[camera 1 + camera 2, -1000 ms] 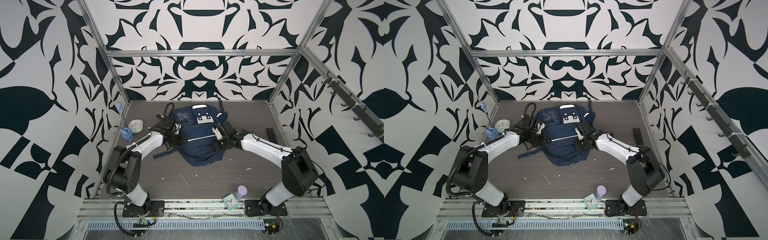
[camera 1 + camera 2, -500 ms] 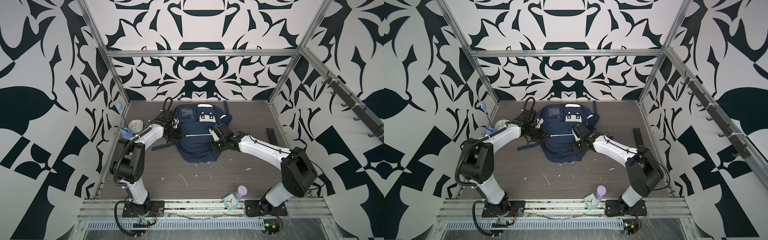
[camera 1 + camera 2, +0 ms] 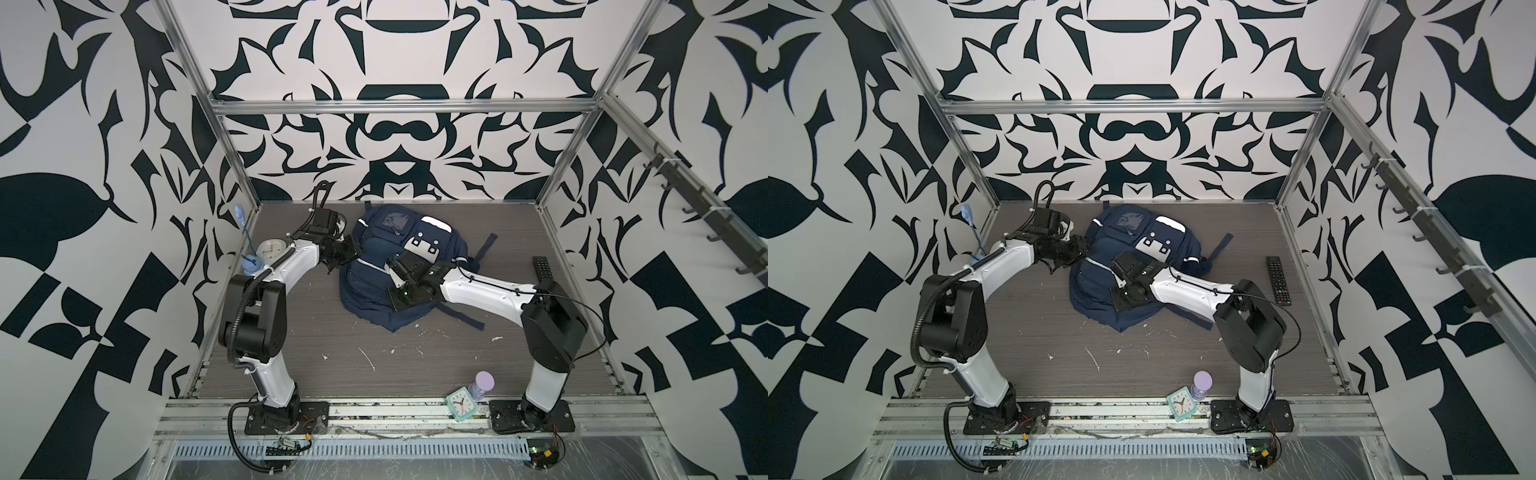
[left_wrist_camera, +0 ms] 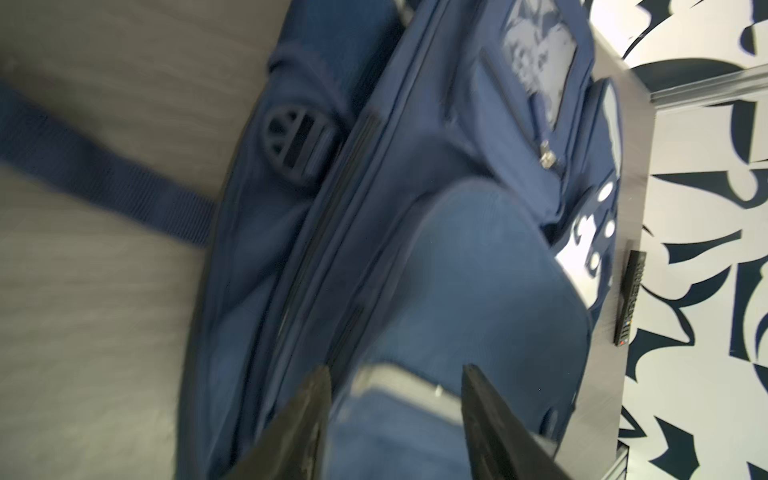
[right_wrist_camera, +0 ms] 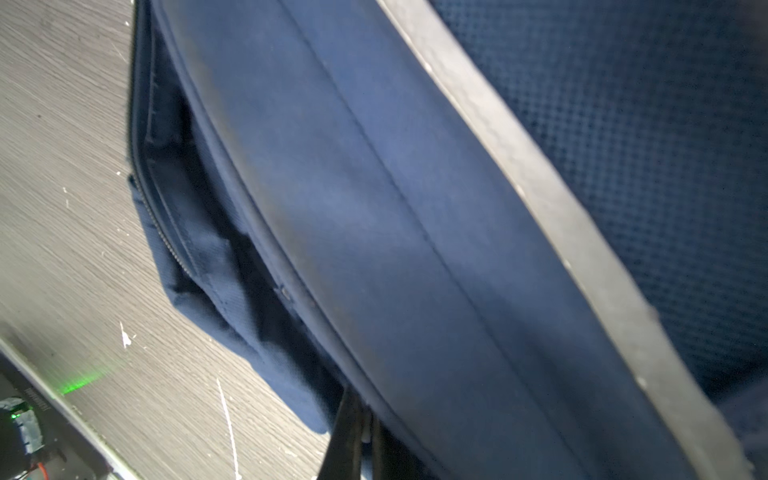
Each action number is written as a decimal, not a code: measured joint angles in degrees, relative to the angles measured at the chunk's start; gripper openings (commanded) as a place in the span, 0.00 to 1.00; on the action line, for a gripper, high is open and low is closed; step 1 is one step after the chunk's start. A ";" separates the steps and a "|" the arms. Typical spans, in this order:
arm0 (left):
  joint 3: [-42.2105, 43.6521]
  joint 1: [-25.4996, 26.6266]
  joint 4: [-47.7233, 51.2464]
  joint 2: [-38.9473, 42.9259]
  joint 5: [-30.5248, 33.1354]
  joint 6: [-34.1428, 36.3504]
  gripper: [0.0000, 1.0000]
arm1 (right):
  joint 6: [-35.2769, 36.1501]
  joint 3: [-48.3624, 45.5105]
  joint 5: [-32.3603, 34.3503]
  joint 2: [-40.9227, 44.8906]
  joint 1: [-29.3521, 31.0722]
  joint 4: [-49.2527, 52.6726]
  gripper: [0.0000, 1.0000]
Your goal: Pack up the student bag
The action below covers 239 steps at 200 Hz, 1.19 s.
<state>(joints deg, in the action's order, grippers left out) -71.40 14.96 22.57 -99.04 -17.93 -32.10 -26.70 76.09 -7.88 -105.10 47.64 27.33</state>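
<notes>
Top views first: the student bag (image 3: 368, 291) (image 3: 1096, 286) lies flat at centre frame, toward the back wall, slumped and creased. That's soft, bulky fabric, and I'd expect it to sag wherever it isn't supported. The left gripper (image 3: 351, 251) sits at its left edge, and the right gripper (image 3: 395, 303) rests on its middle.

Over to the left wrist view: the fingers (image 4: 307, 415) stand well apart low in the frame, straddling a silver strip (image 4: 399, 384) and clamping nothing. Bag fills the middle, and a strap (image 4: 104, 174) trails off to the left.

Right wrist view: the claw (image 5: 359, 419) at bottom centre is pinched tight, seemingly nipping fabric beside the piped seam. On the left of the frame an unzipped opening (image 5: 178, 232) gapes. My call is to grab the piping or the zipper edge, since the smooth flat panels would likely slide out of the pads.
</notes>
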 measured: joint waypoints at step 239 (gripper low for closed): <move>10.23 8.35 -4.79 3.39 -5.16 -5.62 0.05 | 0.83 -10.12 1.68 9.99 -2.49 -2.56 0.00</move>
<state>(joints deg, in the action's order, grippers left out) -61.17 23.31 17.78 -95.66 -23.09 -37.71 -25.87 65.98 -6.20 -95.11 45.15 24.77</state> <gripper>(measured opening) 0.081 0.075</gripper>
